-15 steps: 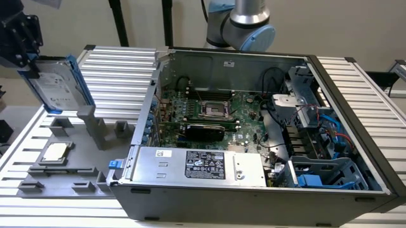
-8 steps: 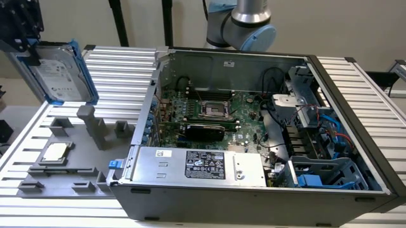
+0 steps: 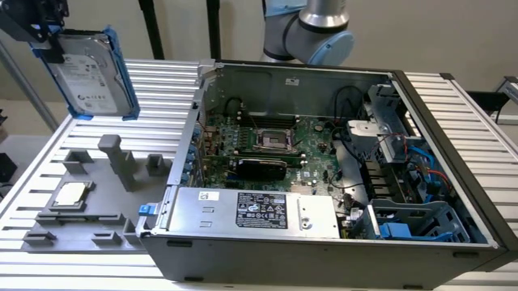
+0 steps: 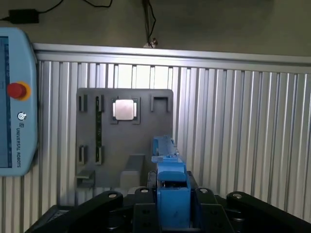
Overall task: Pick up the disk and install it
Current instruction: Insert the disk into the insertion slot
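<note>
The gripper (image 3: 47, 37) is clamped on the disk (image 3: 99, 76), holding it upright and clear of the slatted worktop (image 3: 162, 79), over the grey fixture tray (image 3: 97, 200), to the exterior view's left of the open computer case (image 3: 324, 260).

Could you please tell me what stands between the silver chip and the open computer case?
In the exterior view, a tall grey post and a low grey bracket of the fixture plate stand between the chip and the case.
</note>
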You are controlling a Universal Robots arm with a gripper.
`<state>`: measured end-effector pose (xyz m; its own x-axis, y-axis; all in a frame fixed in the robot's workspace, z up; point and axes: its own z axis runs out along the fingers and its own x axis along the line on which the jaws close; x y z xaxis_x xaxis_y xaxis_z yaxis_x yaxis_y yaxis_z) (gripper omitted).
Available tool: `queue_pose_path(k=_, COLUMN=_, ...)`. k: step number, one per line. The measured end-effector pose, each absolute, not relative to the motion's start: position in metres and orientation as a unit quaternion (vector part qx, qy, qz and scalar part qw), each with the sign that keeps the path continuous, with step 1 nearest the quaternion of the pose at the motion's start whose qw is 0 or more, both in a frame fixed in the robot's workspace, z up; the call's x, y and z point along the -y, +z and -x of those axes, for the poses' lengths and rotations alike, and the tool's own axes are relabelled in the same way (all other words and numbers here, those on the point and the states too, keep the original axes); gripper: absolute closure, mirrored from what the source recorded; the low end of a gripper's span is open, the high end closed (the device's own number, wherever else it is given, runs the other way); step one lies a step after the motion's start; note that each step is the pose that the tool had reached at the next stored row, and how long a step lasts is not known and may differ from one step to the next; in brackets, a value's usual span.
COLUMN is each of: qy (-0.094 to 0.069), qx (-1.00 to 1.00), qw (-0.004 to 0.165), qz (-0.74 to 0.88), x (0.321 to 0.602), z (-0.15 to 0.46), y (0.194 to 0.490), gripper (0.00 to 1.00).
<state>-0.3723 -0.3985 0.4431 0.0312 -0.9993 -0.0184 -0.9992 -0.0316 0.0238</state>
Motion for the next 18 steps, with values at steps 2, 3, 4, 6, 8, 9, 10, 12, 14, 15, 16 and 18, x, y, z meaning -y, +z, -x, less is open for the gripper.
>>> queue_pose_path(k=2, qy=-0.015, qx=0.696, qw=0.002, qz=-0.718, x=0.398, z=0.363, y=0.452, gripper=0.68)
queue_pose_path(k=3, qy=-0.015, qx=0.696, qw=0.003, qz=-0.718, x=0.398, z=0.359, y=0.457, gripper=0.68)
queue_pose_path(k=4, qy=-0.016, qx=0.696, qw=0.003, qz=-0.718, x=0.398, z=0.354, y=0.461, gripper=0.68)
queue_pose_path(k=6, qy=-0.016, qx=0.696, qw=0.003, qz=-0.718, x=0.399, z=0.345, y=0.471, gripper=0.68)
queue_pose_path(k=8, qy=-0.017, qx=0.696, qw=0.004, qz=-0.718, x=0.399, z=0.336, y=0.479, gripper=0.68)
queue_pose_path(k=9, qy=-0.017, qx=0.696, qw=0.005, qz=-0.718, x=0.400, z=0.331, y=0.483, gripper=0.68)
queue_pose_path(k=10, qy=-0.018, qx=0.696, qw=0.005, qz=-0.718, x=0.400, z=0.327, y=0.485, gripper=0.68)
queue_pose_path(k=12, qy=-0.019, qx=0.696, qw=0.005, qz=-0.718, x=0.401, z=0.318, y=0.488, gripper=0.68)
queue_pose_path(k=14, qy=-0.020, qx=0.696, qw=0.005, qz=-0.718, x=0.402, z=0.309, y=0.490, gripper=0.68)
queue_pose_path(k=15, qy=-0.020, qx=0.696, qw=0.005, qz=-0.718, x=0.403, z=0.304, y=0.491, gripper=0.68)
queue_pose_path(k=16, qy=-0.021, qx=0.696, qw=0.005, qz=-0.718, x=0.404, z=0.299, y=0.492, gripper=0.68)
queue_pose_path(k=18, qy=-0.022, qx=0.696, qw=0.005, qz=-0.718, x=0.405, z=0.290, y=0.493, gripper=0.68)
